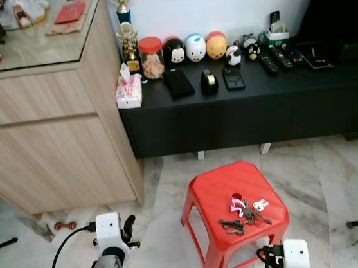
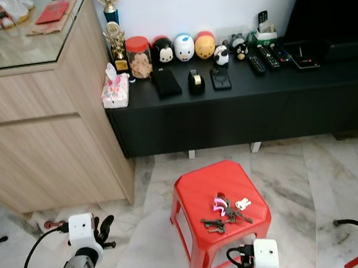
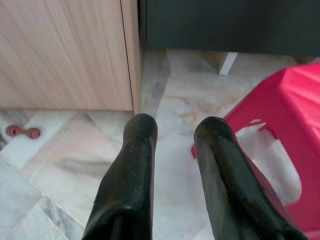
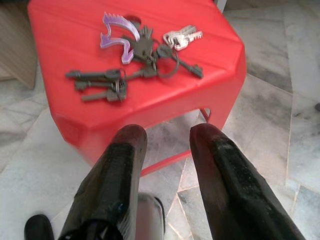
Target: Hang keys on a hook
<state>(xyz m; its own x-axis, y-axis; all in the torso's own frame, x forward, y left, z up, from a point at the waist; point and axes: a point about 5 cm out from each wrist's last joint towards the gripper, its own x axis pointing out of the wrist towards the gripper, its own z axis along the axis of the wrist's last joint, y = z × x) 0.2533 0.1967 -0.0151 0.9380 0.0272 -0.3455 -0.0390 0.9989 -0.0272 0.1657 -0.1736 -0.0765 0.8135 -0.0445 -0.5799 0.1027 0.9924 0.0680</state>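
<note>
Keys (image 4: pixel 142 57) lie in bunch on red stool (image 1: pixel 212 198), centre-right, easy reach for us. Our right gripper (image 4: pixel 162 150) hangs near stool's near edge, fingers apart, empty, aimed to grab. Left gripper (image 3: pixel 175 145) parted, empty, left of stool.

Left gripper (image 3: pixel 172 135) and right gripper (image 4: pixel 165 132) held low (fingers parted).

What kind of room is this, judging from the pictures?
Probably a home living room: a low black media console holding remote controls, a light wooden cabinet, and a marble tiled floor.
</note>
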